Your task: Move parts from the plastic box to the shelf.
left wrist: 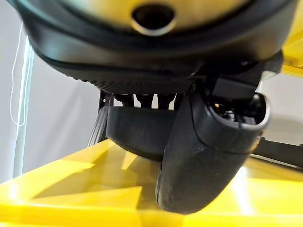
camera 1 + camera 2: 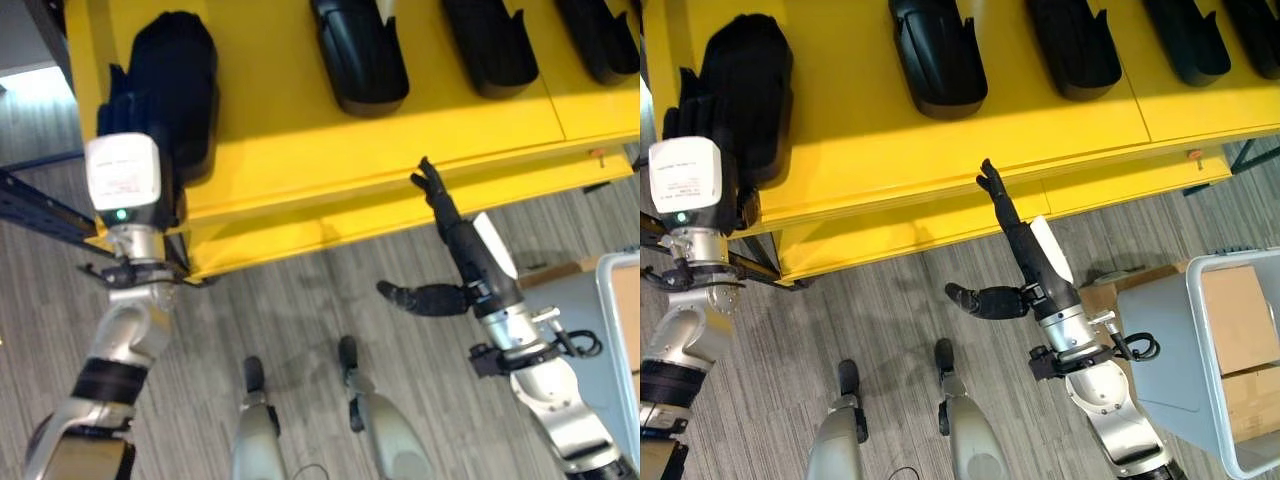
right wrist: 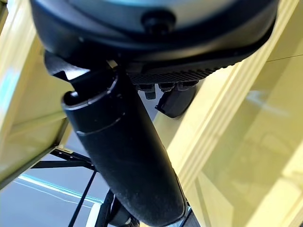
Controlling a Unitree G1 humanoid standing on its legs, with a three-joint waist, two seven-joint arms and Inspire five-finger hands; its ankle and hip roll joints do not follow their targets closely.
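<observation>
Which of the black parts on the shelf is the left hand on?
The leftmost black part, near the yellow shelf's left end. The left hand is on it; the other parts lie untouched further right.

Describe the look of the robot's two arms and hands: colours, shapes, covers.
Both arms are jointed silver-grey metal with black bands. The left hand is dark, with a white boxy cover carrying a small green light at its wrist. The right hand is slim and black, with a white cover along one side and a dark thumb.

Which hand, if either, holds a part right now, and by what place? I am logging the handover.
The left hand lies on a black part on the yellow shelf; its grip is hidden. The right hand holds nothing.
</observation>
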